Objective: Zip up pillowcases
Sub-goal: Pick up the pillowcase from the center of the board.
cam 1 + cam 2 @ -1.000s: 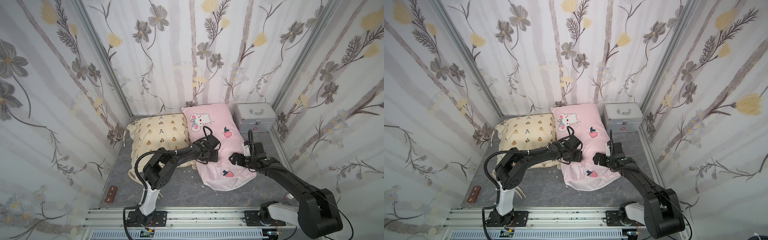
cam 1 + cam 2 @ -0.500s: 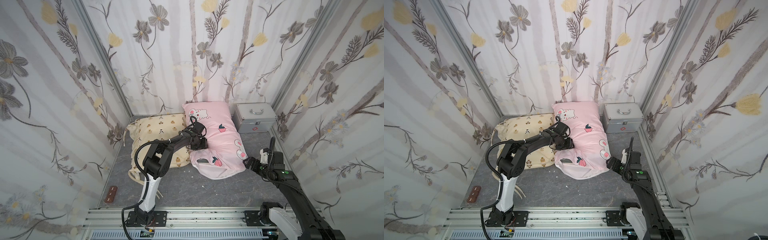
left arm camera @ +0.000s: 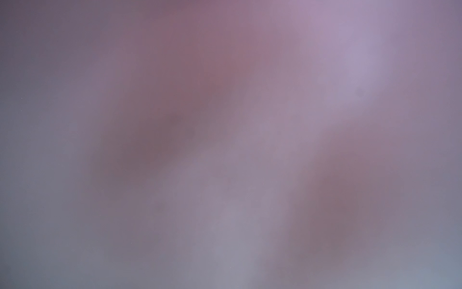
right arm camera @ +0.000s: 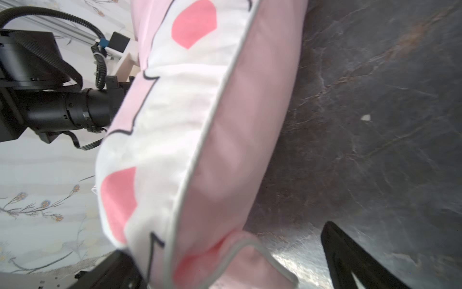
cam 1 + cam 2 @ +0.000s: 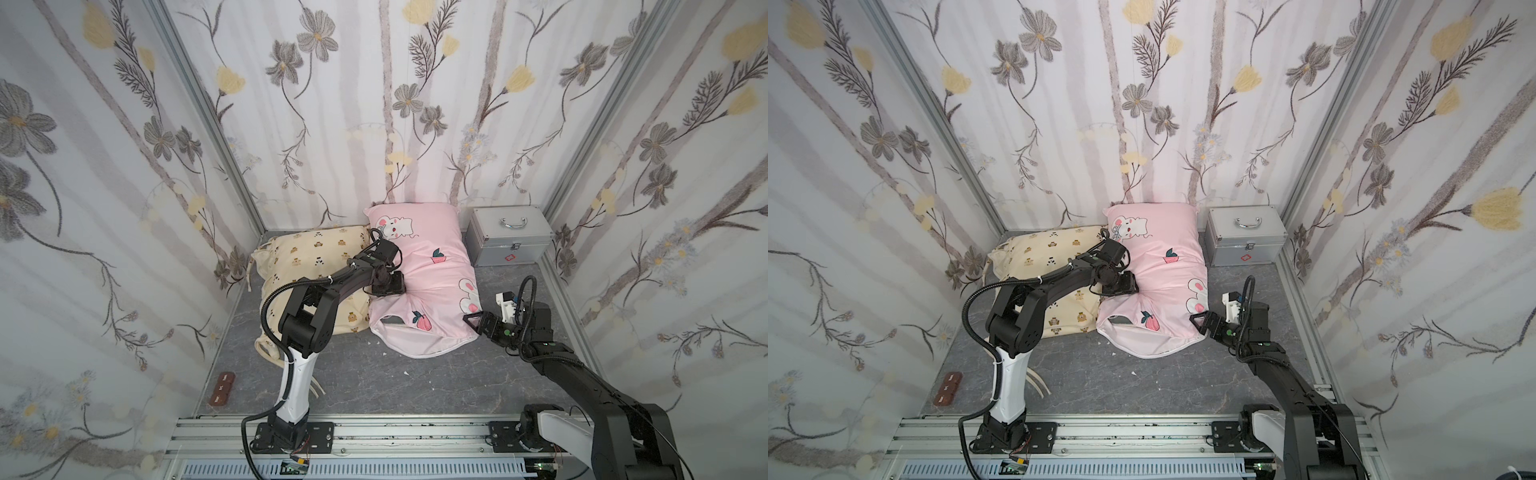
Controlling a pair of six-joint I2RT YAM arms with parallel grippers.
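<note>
Pink pillowcase point(image 5: 432, 274) lies lengthwise on the grey floor point(image 5: 374, 378) with its far end at the back wall; the cream pillowcase point(image 5: 307, 262) touches it along one long side, and the silver case point(image 5: 509, 241) stands just beside its far corner on the other side. Its near end gapes, showing white lining. The left gripper point(image 5: 388, 286) presses into the long edge next to the cream pillowcase, and the fabric puckers toward it; whether it pinches the cloth or merely pushes, I cannot tell, since the left wrist view is only a pink-grey blur. The right gripper point(image 5: 473, 322) sits low at the near corner on the opposite side; in the right wrist view its jaws stand wide apart, the piped corner of the pink pillowcase point(image 4: 225, 150) lies between them, and one jaw is clear of the cloth, so it grips nothing.
</note>
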